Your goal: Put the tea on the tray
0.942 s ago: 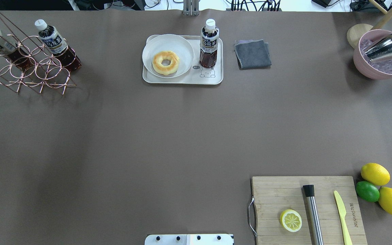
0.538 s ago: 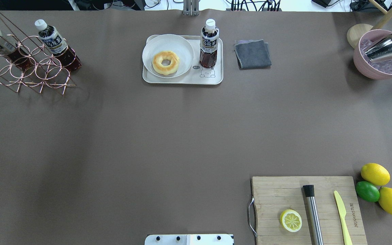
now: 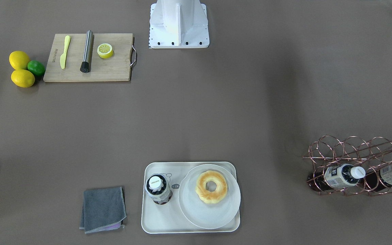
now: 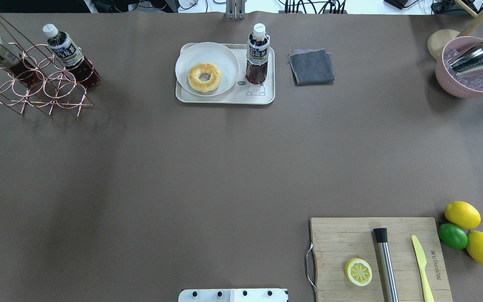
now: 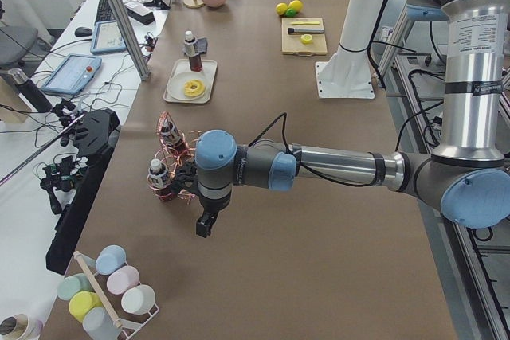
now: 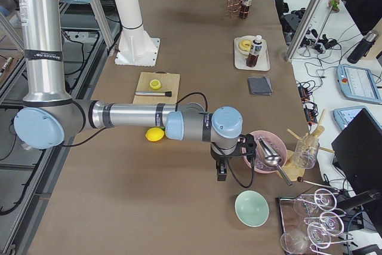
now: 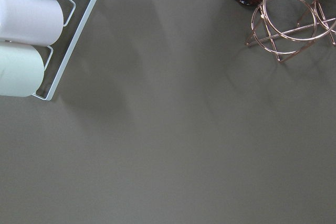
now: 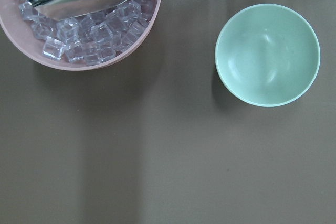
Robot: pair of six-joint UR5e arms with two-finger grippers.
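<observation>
Tea bottle is standing on the tray; I'm hovering left pincer and right pincer clear, both empty, open or shut untellable.

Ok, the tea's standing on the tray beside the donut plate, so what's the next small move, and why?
Probably none: I'd leave both arms parked. The tea stands upright on the tray, beside the plate, with nothing gripping it, and the left end effector and right end effector hang at the table's ends, far from it.
</observation>
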